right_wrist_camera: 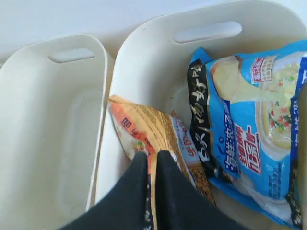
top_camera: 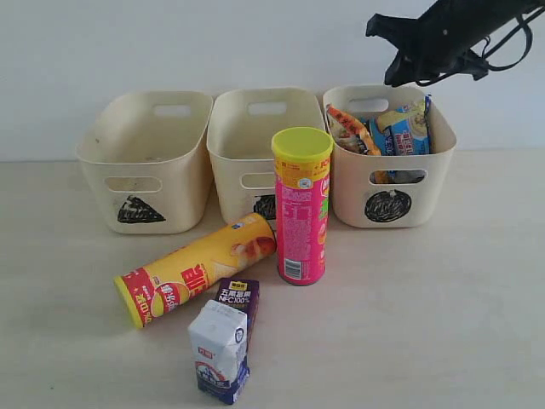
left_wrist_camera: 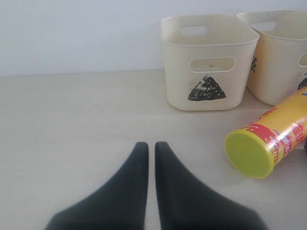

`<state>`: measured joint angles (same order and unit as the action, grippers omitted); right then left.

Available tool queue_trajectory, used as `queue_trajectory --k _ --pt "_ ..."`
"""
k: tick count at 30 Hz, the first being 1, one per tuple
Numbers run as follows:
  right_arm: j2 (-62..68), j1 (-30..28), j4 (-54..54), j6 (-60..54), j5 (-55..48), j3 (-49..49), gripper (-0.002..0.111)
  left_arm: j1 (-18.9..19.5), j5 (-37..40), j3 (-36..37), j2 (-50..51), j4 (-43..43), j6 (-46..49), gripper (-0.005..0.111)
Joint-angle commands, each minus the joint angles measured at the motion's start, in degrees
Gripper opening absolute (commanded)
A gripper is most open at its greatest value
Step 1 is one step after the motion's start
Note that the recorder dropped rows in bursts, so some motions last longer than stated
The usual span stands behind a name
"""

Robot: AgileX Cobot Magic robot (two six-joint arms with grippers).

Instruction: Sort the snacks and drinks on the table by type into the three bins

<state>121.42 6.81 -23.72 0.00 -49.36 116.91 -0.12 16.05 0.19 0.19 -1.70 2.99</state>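
- Triangle bin, cream plastic, leftmost on table; left gripper high over pale wood-grain, jaws together.
- Yellow-and-red chip tube on its side; milk carton and purple juice box just beside.
- Pink tube upright before middle bin.
- Circle bin holds crinkly orange bag and blue noodle pack; right gripper above, jaws together.

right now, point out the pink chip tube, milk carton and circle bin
pink chip tube (top_camera: 301, 213), exterior view, its label
milk carton (top_camera: 217, 345), exterior view, white front face
circle bin (top_camera: 436, 200), exterior view, bare front wall
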Motion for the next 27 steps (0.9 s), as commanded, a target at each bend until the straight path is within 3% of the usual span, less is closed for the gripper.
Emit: queue_trajectory --k 1,6,11,18,20,27 --pt "-3.4 -0.3 3.7 0.0 -6.0 -0.7 0.000 -0.5 -0.6 -0.2 -0.2 -0.2 -0.4 0.004" --pt "-10.7 1.4 6.3 -1.3 -4.2 -7.9 0.000 -0.5 -0.6 -0.2 -0.2 -0.2 -0.4 0.004" --pt "-21.3 4.7 7.1 -1.4 4.0 -20.6 0.000 -0.5 -0.6 -0.2 -0.2 -0.2 -0.4 0.004" --pt "-42.7 9.9 7.4 -1.3 20.9 -48.2 0.000 -0.5 -0.6 -0.2 -0.2 -0.2 -0.4 0.004" --pt "-50.8 9.9 7.3 0.9 22.4 -59.4 0.000 -0.5 -0.6 -0.2 -0.2 -0.2 -0.4 0.004" --pt "-71.1 9.9 3.6 0.7 22.4 -79.6 0.000 -0.5 -0.6 -0.2 -0.2 -0.2 -0.4 0.004"
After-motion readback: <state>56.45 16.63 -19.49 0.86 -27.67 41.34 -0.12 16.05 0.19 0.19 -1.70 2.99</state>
